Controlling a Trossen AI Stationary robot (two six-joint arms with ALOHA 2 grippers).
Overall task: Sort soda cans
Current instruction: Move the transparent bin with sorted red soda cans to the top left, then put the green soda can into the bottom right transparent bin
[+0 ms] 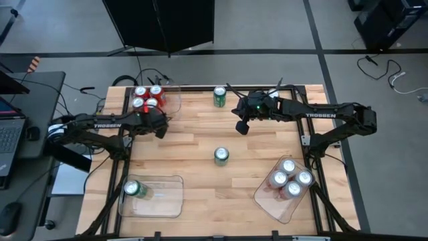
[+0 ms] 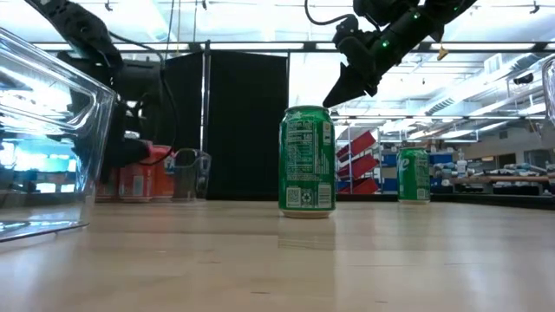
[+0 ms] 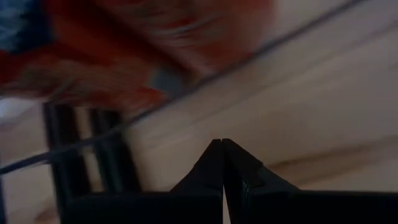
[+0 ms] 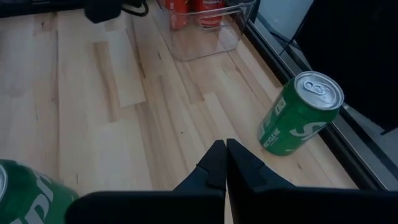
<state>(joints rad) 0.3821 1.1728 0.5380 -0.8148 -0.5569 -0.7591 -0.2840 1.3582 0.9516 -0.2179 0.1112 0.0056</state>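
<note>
We've got 4 red cans [image 1: 148, 98] in their clear tray [image 1: 175, 100]; 4 silver-white cans [image 1: 289, 177] trayed; 1 green can [image 1: 132, 189] trayed, 3 smooth green cylinders [image 1: 221, 156] loose on pale wood; left gripper [image 1: 160, 128] and right gripper [image 1: 242, 126] pinched together, empty.

The high view looks straight down over the whole desk [image 1: 200, 134]. The low view sits at desk level, facing across. Both share the middle green can [image 1: 221, 156], which stands close in the low view; wrist views look close past shut fingers [image 4: 214, 165].

"TROSSEN" on left arm [image 1: 107, 124], right arm [image 1: 319, 115]
</note>
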